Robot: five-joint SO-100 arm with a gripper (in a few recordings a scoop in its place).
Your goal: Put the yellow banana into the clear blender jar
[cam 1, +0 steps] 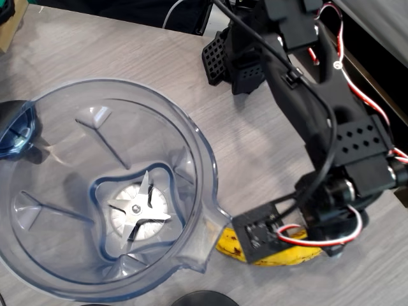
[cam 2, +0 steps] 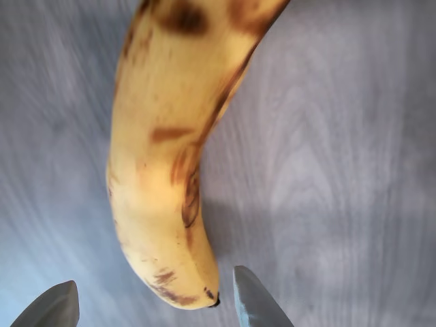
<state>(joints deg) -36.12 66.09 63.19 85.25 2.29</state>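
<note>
The yellow banana (cam 1: 229, 245) lies on the wooden table just right of the clear blender jar's (cam 1: 193, 144) pour spout, with the arm's wrist covering its middle. The jar stands upright, with its metal blade (cam 1: 138, 211) showing at the bottom. My gripper (cam 1: 275, 247) hangs low over the banana. In the wrist view the spotted banana (cam 2: 167, 170) runs up the picture, and its dark lower tip sits between the two fingertips of my gripper (cam 2: 153, 306). The jaws stand open, one on each side of that end, not pressing on it.
The jar's dark blue-tinted handle sticks out at its left side. A round black object (cam 1: 204, 298) sits at the bottom edge below the spout. The arm's black base (cam 1: 233, 54) stands at the top. Bare wooden table (cam 1: 255, 159) lies between jar and arm.
</note>
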